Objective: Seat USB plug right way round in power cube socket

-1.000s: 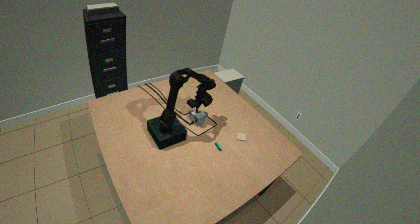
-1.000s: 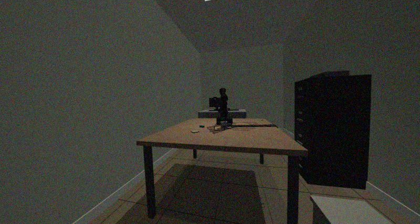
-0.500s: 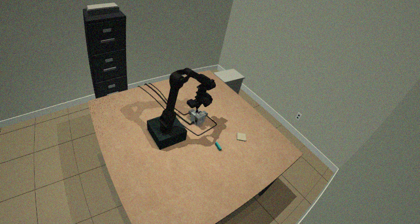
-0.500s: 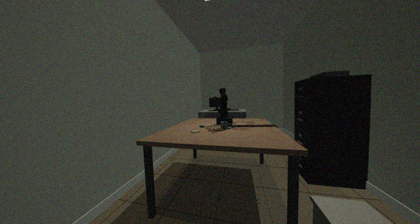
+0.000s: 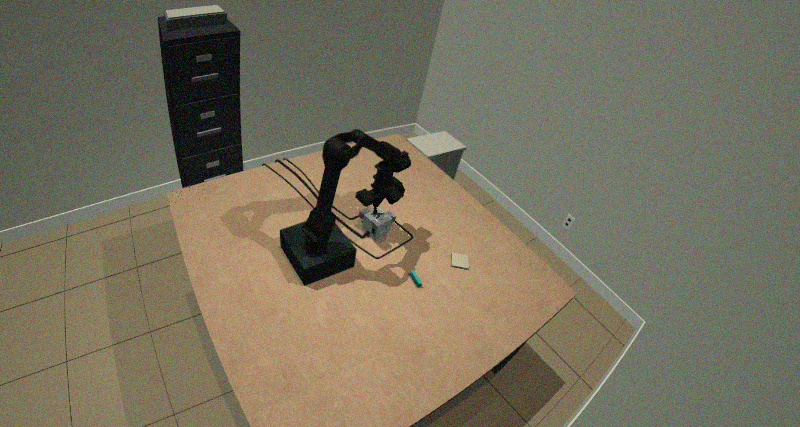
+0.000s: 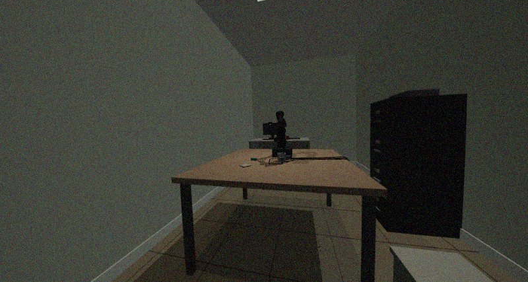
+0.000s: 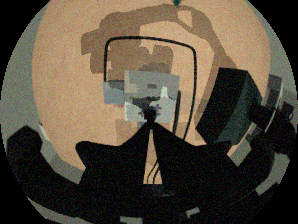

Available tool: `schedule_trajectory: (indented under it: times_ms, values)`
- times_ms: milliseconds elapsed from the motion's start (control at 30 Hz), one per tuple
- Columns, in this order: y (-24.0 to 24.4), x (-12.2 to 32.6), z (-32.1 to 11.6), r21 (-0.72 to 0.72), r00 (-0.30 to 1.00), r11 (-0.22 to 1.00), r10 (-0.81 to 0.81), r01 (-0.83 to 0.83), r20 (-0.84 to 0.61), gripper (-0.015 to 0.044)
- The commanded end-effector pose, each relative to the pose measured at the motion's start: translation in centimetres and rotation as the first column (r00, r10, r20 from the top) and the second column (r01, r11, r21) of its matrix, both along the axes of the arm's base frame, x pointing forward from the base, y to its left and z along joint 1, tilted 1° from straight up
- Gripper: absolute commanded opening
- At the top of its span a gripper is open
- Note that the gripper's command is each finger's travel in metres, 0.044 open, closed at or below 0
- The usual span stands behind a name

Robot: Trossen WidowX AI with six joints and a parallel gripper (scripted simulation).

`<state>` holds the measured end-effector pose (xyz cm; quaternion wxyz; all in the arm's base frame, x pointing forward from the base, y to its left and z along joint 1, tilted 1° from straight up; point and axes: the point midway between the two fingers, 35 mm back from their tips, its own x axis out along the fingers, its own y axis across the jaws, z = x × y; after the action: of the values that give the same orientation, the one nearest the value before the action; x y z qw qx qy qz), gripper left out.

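Observation:
The pale grey power cube (image 5: 378, 227) (image 6: 281, 156) (image 7: 137, 82) stands on the table beside the arm's base, with a slot showing in its top in the wrist view. My gripper (image 5: 375, 207) (image 7: 150, 125) points down over the top of the cube, its narrow fingertips together on something small, taken to be the USB plug. Fingertips and dark shadow hide the plug and the socket. I cannot tell how deep the plug sits or which way round it is.
A blue-grey block (image 7: 113, 93) sits at the cube's side, with a black cable (image 5: 394, 249) (image 7: 150, 38) looping around the cube. More cables run to the table's back edge. A teal stick (image 5: 415, 278) (image 6: 253, 158) and a pale square pad (image 5: 459, 260) (image 6: 245, 165) lie on the table.

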<state>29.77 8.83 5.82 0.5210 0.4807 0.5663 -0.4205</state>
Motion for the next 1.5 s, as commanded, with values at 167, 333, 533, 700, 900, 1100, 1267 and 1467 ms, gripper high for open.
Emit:
schedule_trajectory:
  times_ms: [167, 333, 533, 700, 900, 1100, 1267, 1467]
  values:
    - [0.02, 0.01, -0.2, 0.0, 1.0, 1.0, 0.004, -0.004, 0.001, 0.0]
    - [0.02, 0.02, -0.26, 0.0, 1.0, 1.0, 0.004, -0.004, 0.001, 0.0]
    - [0.02, 0.02, -0.33, 0.0, 1.0, 1.0, 0.004, -0.004, 0.001, 0.0]
    - [0.02, 0.02, -0.39, 0.0, 1.0, 1.0, 0.004, -0.004, 0.001, 0.0]
    - [0.02, 0.02, -0.47, 0.0, 1.0, 1.0, 0.004, -0.004, 0.001, 0.0]
    - [0.02, 0.02, -0.54, 0.0, 1.0, 1.0, 0.004, -0.004, 0.001, 0.0]
    - [0.02, 0.02, -0.56, 0.0, 1.0, 1.0, 0.004, -0.004, 0.001, 0.0]
    - [0.02, 0.02, -0.56, 0.0, 1.0, 1.0, 0.004, -0.004, 0.001, 0.0]
